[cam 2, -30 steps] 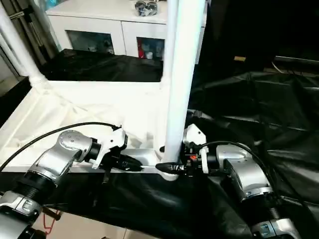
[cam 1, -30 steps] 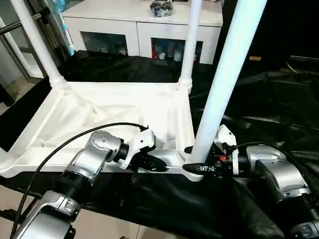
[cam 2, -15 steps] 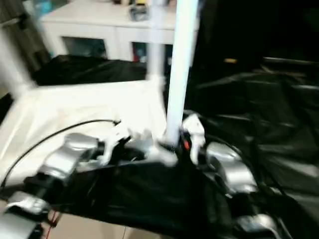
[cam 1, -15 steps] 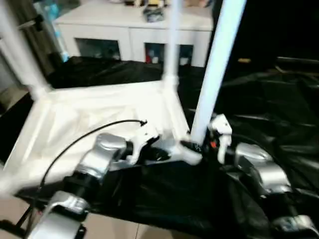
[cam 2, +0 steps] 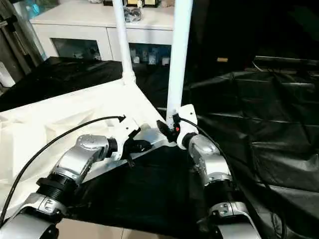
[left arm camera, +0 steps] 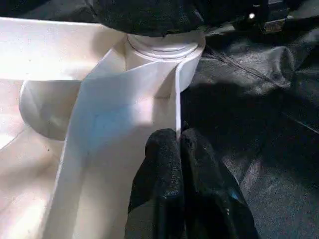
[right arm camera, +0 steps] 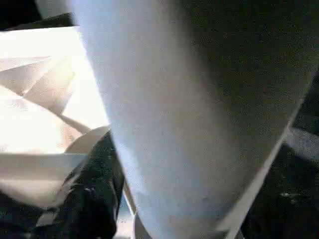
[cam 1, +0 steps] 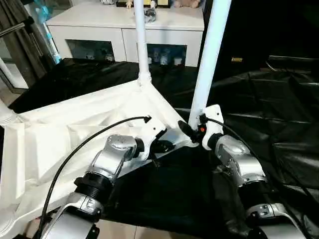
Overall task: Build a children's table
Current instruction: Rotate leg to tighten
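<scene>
The children's table lies upside down, its white ribbed tabletop (cam 1: 75,129) on a black sheet. One white leg (cam 1: 141,40) stands in the far corner socket. A second leg (cam 1: 209,55) stands in the near right corner, with my right gripper (cam 1: 193,127) closed round its foot; a black finger (cam 1: 183,129) shows beside it, and in the right wrist view the leg (right arm camera: 189,109) looms next to that finger (right arm camera: 92,204). My left gripper (cam 1: 167,147) is shut, its tips (left arm camera: 178,142) against the thin edge of the tabletop's rim (left arm camera: 124,129), just short of the corner socket (left arm camera: 162,47).
A white cabinet with glass doors (cam 1: 119,30) stands behind the table. The crumpled black sheet (cam 1: 269,109) spreads to the right. Another corner socket (cam 1: 6,115) shows at the far left edge. A black cable (cam 1: 84,142) arcs over my left forearm.
The view has shifted. Against the cabinet the tabletop now lies askew, its near right corner swung away from me with both grippers still on it.
</scene>
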